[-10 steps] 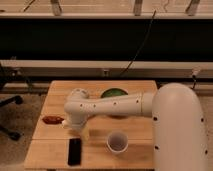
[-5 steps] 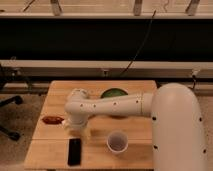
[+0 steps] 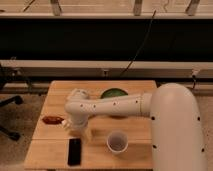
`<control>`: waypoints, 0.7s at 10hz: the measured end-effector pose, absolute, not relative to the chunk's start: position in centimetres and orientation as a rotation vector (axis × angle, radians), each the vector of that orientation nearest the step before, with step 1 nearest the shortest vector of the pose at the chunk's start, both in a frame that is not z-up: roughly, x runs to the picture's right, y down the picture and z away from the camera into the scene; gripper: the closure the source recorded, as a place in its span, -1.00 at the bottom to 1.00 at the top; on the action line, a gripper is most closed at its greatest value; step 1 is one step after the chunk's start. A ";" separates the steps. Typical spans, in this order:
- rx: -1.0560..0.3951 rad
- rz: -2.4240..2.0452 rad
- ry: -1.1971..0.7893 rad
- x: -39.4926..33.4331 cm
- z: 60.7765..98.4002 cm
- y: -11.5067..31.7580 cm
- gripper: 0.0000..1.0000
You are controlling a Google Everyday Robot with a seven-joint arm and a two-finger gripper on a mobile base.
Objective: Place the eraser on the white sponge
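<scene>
The eraser [image 3: 74, 151] is a flat black rectangle lying near the front left edge of the wooden table [image 3: 135, 125]. My gripper [image 3: 77, 126] hangs at the end of the white arm [image 3: 115, 106] over the table's left half, just behind the eraser and apart from it. A small off-white patch [image 3: 85, 134] shows right under the gripper. It may be the white sponge, mostly hidden by the gripper; I cannot tell it apart from the gripper's own parts.
A green bowl [image 3: 114, 93] stands at the back middle, partly behind the arm. A round white cup [image 3: 117, 142] stands at the front middle. A reddish-brown object [image 3: 52, 120] lies at the left edge. An office chair base [image 3: 10, 102] stands on the floor to the left.
</scene>
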State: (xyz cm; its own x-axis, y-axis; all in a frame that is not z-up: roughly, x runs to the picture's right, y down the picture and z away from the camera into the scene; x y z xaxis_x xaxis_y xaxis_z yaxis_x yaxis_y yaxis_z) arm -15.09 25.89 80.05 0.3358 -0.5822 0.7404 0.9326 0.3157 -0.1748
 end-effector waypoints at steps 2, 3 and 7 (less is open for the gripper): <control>-0.666 -1.094 -0.629 -15.2 80.0 26.2 -0.60; -0.664 -1.095 -0.630 -15.3 79.9 26.1 -0.60; -0.681 -1.144 -0.647 -18.1 76.9 28.6 -0.60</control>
